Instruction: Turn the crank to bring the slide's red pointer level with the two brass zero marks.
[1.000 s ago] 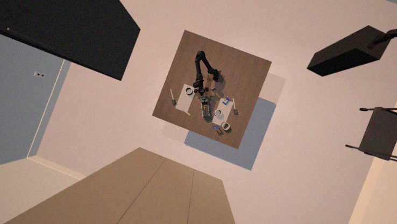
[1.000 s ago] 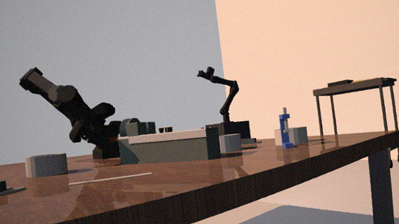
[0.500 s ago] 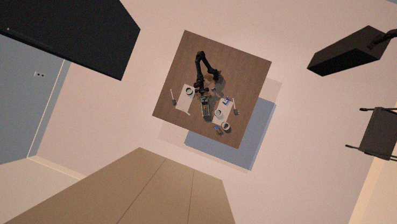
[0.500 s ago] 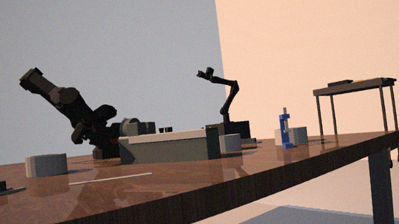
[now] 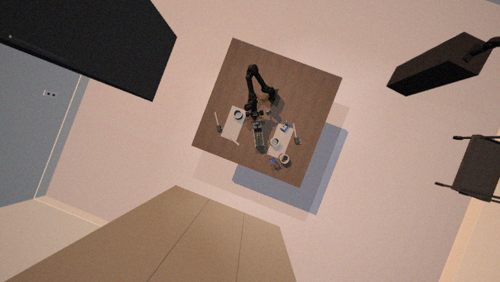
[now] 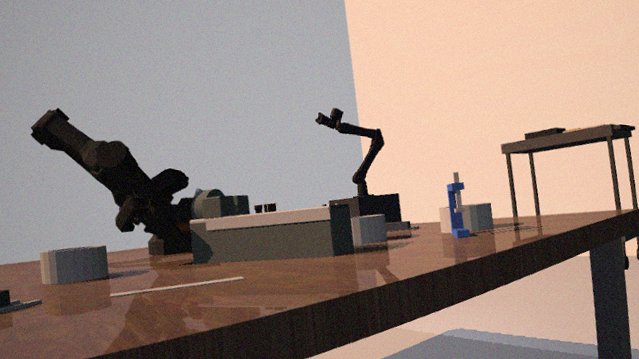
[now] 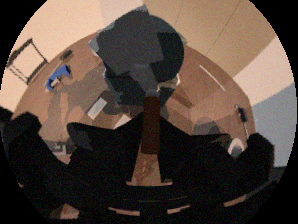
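The machine (image 5: pixel 259 140) (image 6: pixel 265 242) is a long grey box on the table. In the wrist view its grey end block (image 7: pixel 131 47) and round disc (image 7: pixel 173 52) fill the upper middle. The crank's reddish-brown handle (image 7: pixel 151 125) points back between my fingers. My gripper (image 5: pixel 255 114) (image 7: pixel 149 115) is shut on the handle at the machine's arm-side end. In the exterior view the dark wrist hides the grip. Small red and yellow specks show on the machine's top in the top view. They are too small to tell whether the pointer is level with the brass marks.
Pale mats (image 5: pixel 231 130) (image 5: pixel 283 138) lie on both sides of the machine. Round cups (image 5: pixel 238 114) (image 5: pixel 274 142) (image 5: pixel 284 158) stand nearby. A blue clamp-like object (image 5: pixel 285 123) (image 6: pixel 454 210) (image 7: pixel 56 76) stands to one side. Thin pale strips lie near the mats. Another arm (image 6: pixel 375 146) stands in the background.
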Controlling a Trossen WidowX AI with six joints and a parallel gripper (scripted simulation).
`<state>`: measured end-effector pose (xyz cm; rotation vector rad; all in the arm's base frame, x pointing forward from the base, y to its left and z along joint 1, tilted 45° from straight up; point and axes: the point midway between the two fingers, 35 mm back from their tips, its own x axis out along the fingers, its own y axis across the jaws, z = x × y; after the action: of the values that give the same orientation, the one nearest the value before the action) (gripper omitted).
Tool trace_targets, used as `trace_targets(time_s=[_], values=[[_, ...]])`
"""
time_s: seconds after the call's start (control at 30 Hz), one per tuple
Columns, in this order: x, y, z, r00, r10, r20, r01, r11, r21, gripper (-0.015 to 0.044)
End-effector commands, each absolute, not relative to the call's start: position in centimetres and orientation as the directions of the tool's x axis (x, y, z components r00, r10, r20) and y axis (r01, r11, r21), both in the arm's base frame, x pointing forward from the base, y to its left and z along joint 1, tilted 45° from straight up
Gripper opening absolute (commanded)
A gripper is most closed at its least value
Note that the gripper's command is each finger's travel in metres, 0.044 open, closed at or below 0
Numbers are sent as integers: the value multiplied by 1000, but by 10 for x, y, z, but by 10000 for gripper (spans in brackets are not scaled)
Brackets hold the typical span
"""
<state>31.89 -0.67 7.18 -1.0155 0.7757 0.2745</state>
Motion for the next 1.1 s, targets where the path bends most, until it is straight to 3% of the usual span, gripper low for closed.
trace_targets(time_s=[0.0, 1.07], values=[[315, -5, 63, 690, -134, -711, -561, 522, -643, 0], [313, -4, 60, 690, -134, -711, -561, 522, -643, 0]])
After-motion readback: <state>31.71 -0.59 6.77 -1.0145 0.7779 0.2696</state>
